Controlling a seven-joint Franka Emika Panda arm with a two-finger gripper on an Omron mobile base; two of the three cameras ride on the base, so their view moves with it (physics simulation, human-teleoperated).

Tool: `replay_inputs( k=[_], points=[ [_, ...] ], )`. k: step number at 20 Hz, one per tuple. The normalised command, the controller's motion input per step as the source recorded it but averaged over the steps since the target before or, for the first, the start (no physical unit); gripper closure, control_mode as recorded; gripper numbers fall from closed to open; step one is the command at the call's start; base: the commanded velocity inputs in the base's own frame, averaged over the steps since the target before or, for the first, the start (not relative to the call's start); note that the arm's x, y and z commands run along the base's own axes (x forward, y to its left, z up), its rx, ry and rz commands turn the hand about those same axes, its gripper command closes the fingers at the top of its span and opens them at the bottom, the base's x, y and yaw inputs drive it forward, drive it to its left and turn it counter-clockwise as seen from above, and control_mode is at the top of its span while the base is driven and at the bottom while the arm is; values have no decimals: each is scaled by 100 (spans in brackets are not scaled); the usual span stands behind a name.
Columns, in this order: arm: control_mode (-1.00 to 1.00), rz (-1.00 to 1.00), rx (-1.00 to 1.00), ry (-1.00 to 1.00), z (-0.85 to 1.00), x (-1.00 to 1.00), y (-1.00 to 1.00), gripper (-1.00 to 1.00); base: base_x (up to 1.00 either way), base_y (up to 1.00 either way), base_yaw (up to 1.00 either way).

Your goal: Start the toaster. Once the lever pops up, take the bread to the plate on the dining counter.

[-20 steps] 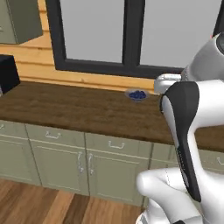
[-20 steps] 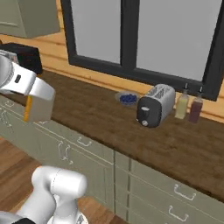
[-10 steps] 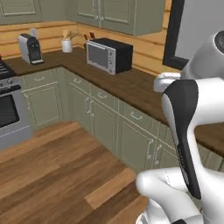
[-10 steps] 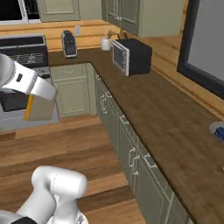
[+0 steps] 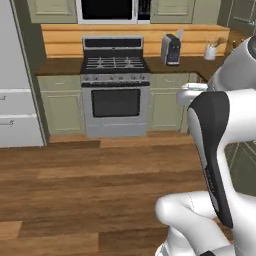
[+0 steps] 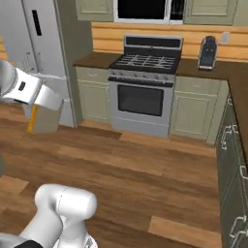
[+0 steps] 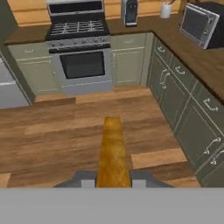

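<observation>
- Golden-brown at the crust, the bread [image 7: 113, 153] is clamped edge-on between the narrowly set fingers of the gripper [image 7: 113, 181]; in the hand view it juts out over the wood floor [image 7: 65, 131], and in the right base view it hangs as a thin orange strip [image 6: 32, 119] under the white hand at the left edge.
- White fridge [image 6: 41, 53] stands at the left end of the back wall, its doors tall and pale.
- Next comes a short stretch of dark wood counter [image 6: 94, 60] over sage-green cabinets [image 6: 92, 97].
- Steel stove [image 5: 115, 82] sits at the middle of the back wall, with black grates on top and a dark oven window below; a dark microwave [image 5: 107, 10] is mounted above it.
- Right of the stove, a dark coffee machine [image 5: 170, 49] stands on the counter, against the pale wood backsplash.
- Further right, near the counter's corner, stands a white cup of utensils [image 5: 210, 51].
- Along the right-hand counter in the hand view rests a boxy silver microwave [image 7: 202, 25], above green drawers.
</observation>
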Motion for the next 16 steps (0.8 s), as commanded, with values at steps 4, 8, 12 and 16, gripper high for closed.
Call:
replay_inputs(
  k=[4, 8, 12, 16],
  points=[
    [100, 0, 0, 0, 0, 0, 0, 100, 23, 55, 75],
    [100, 0, 0, 0, 0, 0, 0, 100, 66, 40, 36],
    [100, 0, 0, 0, 0, 0, 0, 100, 100, 3, 19],
    [100, 0, 0, 0, 0, 0, 0, 100, 100, -3, 18]
  ],
)
